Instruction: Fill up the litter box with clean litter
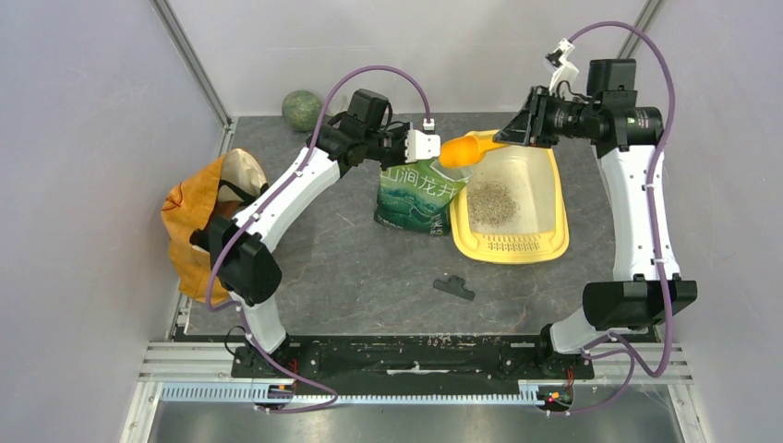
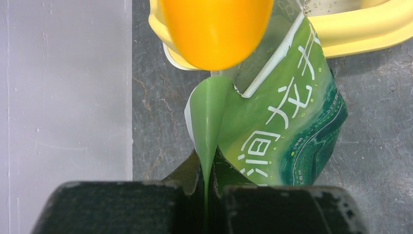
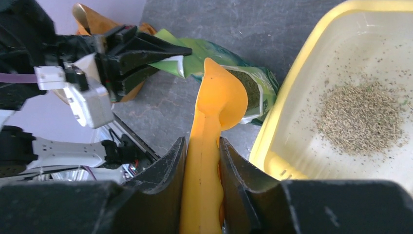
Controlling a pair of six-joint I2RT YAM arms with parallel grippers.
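The yellow litter box [image 1: 552,242] lies at the centre right, its slotted grille toward me. A loose pile of grey-beige litter [image 1: 493,203] sits in its basin, also in the right wrist view [image 3: 363,118]. A green printed pouch [image 1: 415,196] stands against the box's left side. My left gripper [image 1: 434,145] is shut on the pouch's top edge [image 2: 209,122]. My right gripper [image 1: 506,135] is shut on the handle of an orange scoop [image 1: 462,149], whose bowl [image 3: 221,95] hangs over the pouch's open mouth, next to the box's far-left corner.
An orange-yellow bag [image 1: 189,226] lies at the table's left edge beside the left arm. A green ball [image 1: 301,109] sits at the back wall. A small black clip [image 1: 454,288] lies on the mat in front of the litter box.
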